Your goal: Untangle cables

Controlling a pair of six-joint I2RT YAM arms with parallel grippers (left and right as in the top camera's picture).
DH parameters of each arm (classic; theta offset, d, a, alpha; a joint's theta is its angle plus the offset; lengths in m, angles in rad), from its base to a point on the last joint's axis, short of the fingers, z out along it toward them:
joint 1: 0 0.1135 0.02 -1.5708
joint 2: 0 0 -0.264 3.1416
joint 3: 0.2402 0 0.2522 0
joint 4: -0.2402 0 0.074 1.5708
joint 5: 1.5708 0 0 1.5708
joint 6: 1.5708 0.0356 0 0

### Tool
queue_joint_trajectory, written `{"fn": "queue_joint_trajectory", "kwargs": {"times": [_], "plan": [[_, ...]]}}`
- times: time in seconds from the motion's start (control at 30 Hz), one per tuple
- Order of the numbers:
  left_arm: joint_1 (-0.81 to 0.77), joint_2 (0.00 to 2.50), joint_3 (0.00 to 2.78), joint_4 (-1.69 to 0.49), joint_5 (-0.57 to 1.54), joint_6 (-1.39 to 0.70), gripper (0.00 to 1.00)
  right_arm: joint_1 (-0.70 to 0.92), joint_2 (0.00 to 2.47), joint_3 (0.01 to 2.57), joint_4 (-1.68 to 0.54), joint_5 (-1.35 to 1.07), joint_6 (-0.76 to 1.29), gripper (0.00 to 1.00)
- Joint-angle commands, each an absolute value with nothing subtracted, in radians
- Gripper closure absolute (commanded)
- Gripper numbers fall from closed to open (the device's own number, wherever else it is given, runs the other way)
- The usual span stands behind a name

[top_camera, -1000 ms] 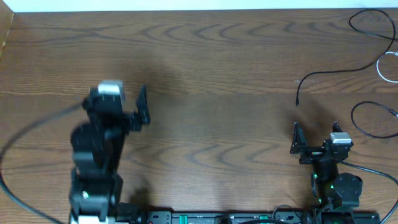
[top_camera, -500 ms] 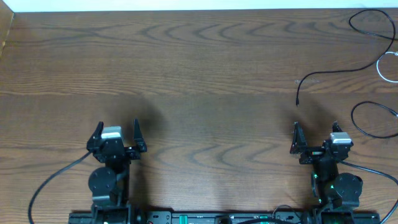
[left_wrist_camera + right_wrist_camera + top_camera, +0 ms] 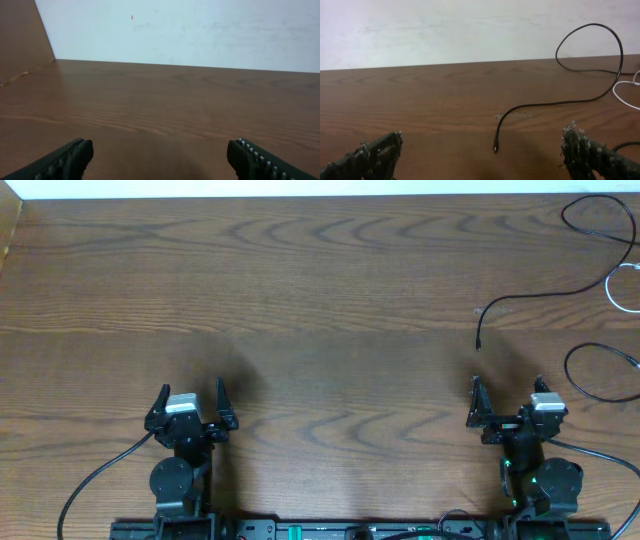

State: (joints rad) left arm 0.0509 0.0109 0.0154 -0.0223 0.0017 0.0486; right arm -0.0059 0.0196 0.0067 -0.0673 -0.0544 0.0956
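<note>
Near edge of desk [image 3: 320, 300]: left end effector [image 3: 191, 388] has just pulled back to park level with right end effector [image 3: 508, 384]. Both gape wide and hold nothing, so task looks finished or paused. Far right corner: two black cables [image 3: 530, 297], one white cable [image 3: 612, 285], lying loose.

Two black cables [image 3: 540, 295], one white cable [image 3: 609, 288], two robot arms [image 3: 178, 475], one table [image 3: 320, 280].

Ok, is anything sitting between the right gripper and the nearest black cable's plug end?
Nothing visible. Only bare table lies between the right gripper and the plug end of the nearest black cable, straight ahead of its open jaws.
</note>
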Motion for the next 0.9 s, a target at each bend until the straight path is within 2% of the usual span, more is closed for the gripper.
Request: {"fn": "queue_joint_trajectory", "kwargs": {"times": [0.0, 0.87], "plan": [[0.055, 0.006, 0.004, -0.073, -0.012, 0.04, 0.09, 0.008, 0.019, 0.006, -0.072, -0.051, 0.096, 0.01], [0.055, 0.024, 0.004, -0.073, -0.012, 0.04, 0.09, 0.008, 0.019, 0.006, -0.072, -0.051, 0.096, 0.01]]}}
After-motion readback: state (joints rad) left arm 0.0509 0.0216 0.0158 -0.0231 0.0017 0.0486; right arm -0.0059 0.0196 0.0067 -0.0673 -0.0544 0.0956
